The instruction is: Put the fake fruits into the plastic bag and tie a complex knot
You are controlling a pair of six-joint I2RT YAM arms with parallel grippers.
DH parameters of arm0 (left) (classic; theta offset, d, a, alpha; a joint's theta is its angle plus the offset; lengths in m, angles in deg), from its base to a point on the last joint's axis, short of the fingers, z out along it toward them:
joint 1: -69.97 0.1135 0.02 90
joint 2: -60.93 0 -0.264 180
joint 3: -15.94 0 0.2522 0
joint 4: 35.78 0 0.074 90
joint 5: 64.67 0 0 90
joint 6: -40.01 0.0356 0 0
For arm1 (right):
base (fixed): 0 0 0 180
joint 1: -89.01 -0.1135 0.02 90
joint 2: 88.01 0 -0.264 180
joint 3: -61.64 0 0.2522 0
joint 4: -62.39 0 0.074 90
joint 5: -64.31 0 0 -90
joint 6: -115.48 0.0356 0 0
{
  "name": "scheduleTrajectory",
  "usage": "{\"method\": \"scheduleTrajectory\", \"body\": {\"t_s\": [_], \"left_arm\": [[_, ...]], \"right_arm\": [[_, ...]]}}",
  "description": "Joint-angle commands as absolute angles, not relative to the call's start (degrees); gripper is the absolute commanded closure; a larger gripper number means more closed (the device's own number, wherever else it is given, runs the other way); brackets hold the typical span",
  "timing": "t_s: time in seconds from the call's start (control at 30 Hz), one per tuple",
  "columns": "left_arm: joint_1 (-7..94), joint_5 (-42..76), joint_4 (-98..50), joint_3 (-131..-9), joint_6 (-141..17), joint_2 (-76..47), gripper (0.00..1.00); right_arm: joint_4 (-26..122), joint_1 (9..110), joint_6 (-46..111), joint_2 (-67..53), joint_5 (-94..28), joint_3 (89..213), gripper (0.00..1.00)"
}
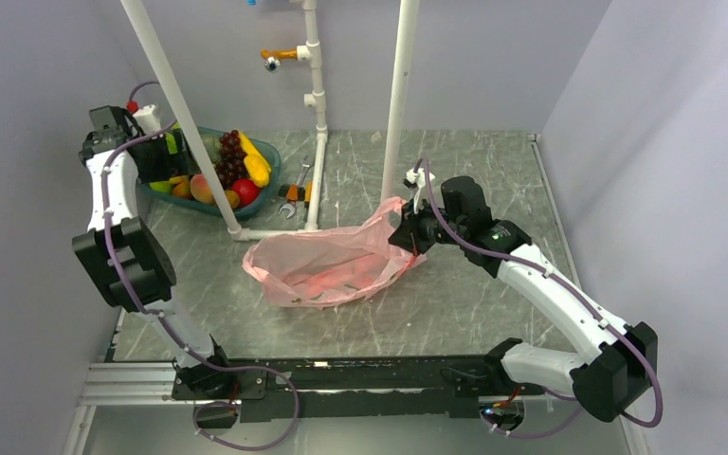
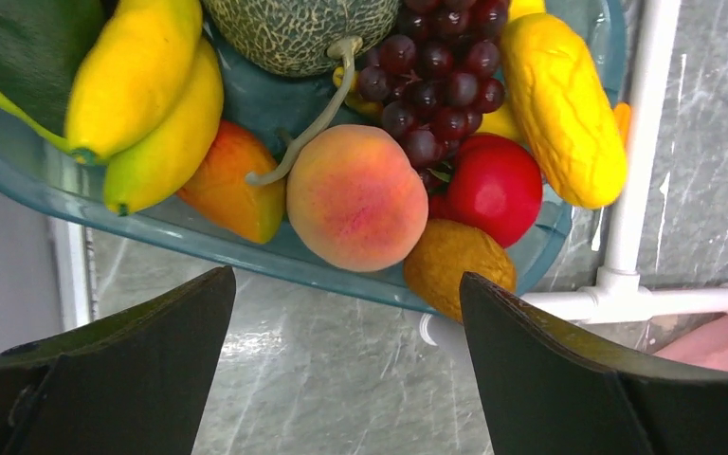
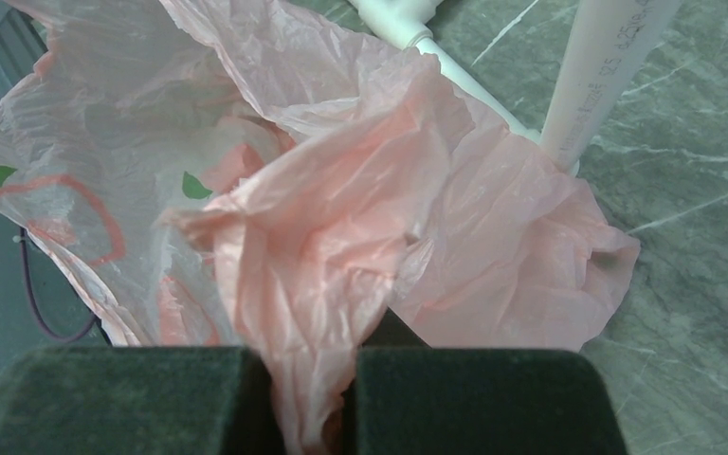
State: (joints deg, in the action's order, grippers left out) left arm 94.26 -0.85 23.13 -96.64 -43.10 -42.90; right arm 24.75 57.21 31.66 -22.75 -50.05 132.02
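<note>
The fake fruits lie in a teal basin (image 1: 263,202) at the back left: a purple grape bunch (image 2: 436,81), a peach (image 2: 355,197), yellow bananas (image 2: 142,81), a red fruit (image 2: 495,190) and a netted melon (image 2: 299,28). My left gripper (image 2: 346,374) is open and empty, hovering just in front of the basin's near rim (image 2: 246,248); it also shows in the top view (image 1: 156,156). The pink plastic bag (image 1: 327,265) lies open in the middle of the table. My right gripper (image 3: 308,408) is shut on a bunched fold of the bag's film (image 3: 313,256) at its right end (image 1: 408,232).
White pipe posts (image 1: 393,104) stand on a pipe base (image 1: 280,232) right behind the bag; one pipe (image 2: 640,142) runs beside the basin. A metal wrench and orange tool (image 1: 296,194) lie between the basin and the post. Grey walls close the left and right sides.
</note>
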Motion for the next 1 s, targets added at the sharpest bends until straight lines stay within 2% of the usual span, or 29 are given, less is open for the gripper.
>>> {"method": "scheduleTrajectory", "body": {"t_s": [0.0,0.33,0.53,0.77,0.97], "left_arm": [[92.2,4.6,22.9,-98.9,-49.5,-45.7,0.07],[88.8,9.5,18.0,-99.3,-54.5,-51.8,0.05],[87.3,8.6,17.1,-100.2,-55.9,-55.1,0.08],[87.8,8.5,17.6,-99.3,-58.0,-54.8,0.21],[91.7,8.3,15.1,-97.4,-59.3,-48.0,0.43]], "right_arm": [[27.3,57.5,31.3,-22.3,-50.1,134.2,1.0],[26.6,57.5,30.9,-21.1,-50.5,135.0,1.0],[26.3,57.5,30.8,-20.9,-50.4,135.1,1.0],[25.5,57.5,30.5,-21.0,-49.9,135.4,1.0],[25.6,57.6,30.7,-21.0,-49.8,135.3,1.0]]}}
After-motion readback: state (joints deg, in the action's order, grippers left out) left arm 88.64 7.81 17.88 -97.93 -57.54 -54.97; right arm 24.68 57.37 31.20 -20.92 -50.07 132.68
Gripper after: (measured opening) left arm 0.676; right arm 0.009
